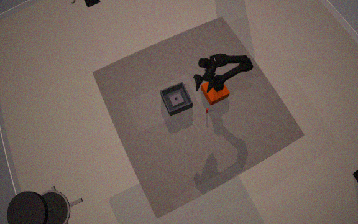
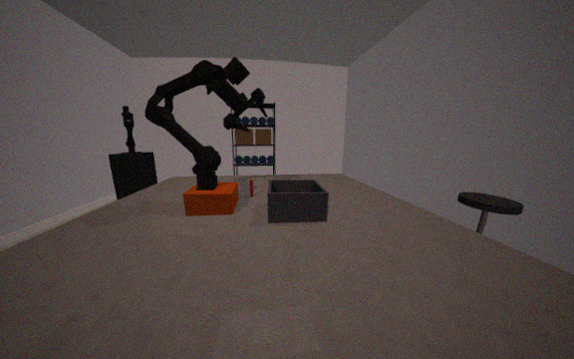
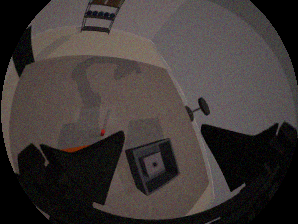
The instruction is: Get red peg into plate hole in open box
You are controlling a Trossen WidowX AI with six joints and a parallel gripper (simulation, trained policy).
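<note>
The red peg [image 1: 207, 110] [image 2: 251, 188] [image 3: 103, 132] stands upright on the table, between the orange base and the open box and a little off to one side. The dark grey open box [image 1: 181, 111] [image 2: 297, 208] [image 3: 136, 172] holds a pale plate [image 1: 173, 101] [image 3: 149, 161] at its bottom, with a small dark hole [image 1: 176, 98] [image 3: 154, 164] in the middle and nothing in it. My gripper [image 1: 202, 90] [image 2: 257, 123] [image 3: 163, 132] is wide open and empty, high above the table and well above both peg and box. The plate is hidden in the exterior view.
The arm stands on an orange base block [image 1: 217, 99] [image 2: 209, 204] [image 3: 75, 149] beside the box. A dark round stool [image 1: 27, 208] [image 2: 490, 202] is off the table. A shelf rack [image 2: 253, 165] [image 3: 95, 30] stands far behind, by the wall.
</note>
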